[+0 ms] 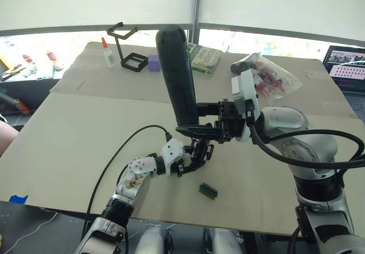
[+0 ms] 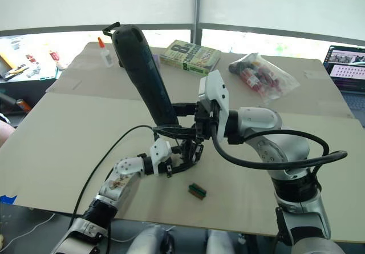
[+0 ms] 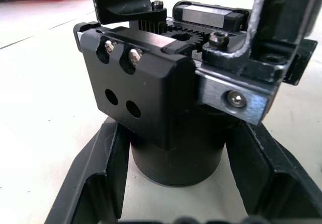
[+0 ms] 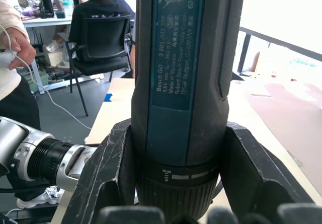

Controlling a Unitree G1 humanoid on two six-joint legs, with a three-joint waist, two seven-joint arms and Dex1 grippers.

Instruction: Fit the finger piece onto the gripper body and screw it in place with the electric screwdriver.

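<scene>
Black electric screwdriver (image 1: 178,77), clamped upright in our right pincer (image 1: 197,131), stands over the gripper body (image 3: 166,108), which our left pincer (image 1: 191,161) clasps.

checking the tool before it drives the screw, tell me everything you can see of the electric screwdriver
The electric screwdriver is a long, thick, dark cylinder with a rounded top and a teal label panel, plastic by its look. It stands nearly upright, leaning a little, bit end down over the gripper body. The right gripper is shut around its lower section just above the ribbed collar. Its bit is hidden.
</scene>
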